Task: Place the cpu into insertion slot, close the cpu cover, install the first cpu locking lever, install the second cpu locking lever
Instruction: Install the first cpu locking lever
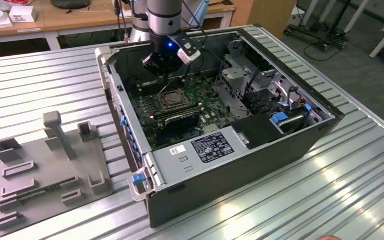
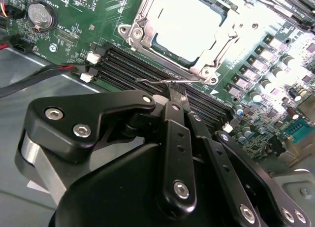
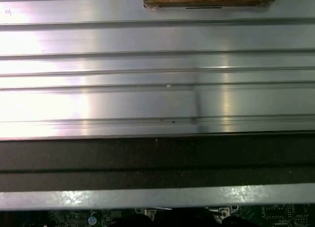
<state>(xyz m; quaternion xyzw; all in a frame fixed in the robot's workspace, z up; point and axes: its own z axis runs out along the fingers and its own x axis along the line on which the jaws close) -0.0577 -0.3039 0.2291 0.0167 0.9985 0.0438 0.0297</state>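
Just beside the cpu cover [image 2: 216, 52], gripper [image 2: 176, 93], fingers [image 2: 173, 123] pressed together, touches the locking lever [image 2: 152, 81]; springy wire may slip off the narrow tips and snap back.

Lab or workshop: slotted aluminium worktable [image 1: 352, 200], wooden benches [image 1: 92, 20] behind, opened computer case [image 1: 245, 165].

Open black computer case [image 1: 245, 170] on ribbed metal table [image 1: 45, 80]. At the exterior view's left, grey holder plate [image 1: 38, 180] with upright posts. Far behind, wooden desk [image 1: 98, 20]. Inside the case, round coin battery [image 2: 40, 15] and long black memory slots [image 2: 133, 67].
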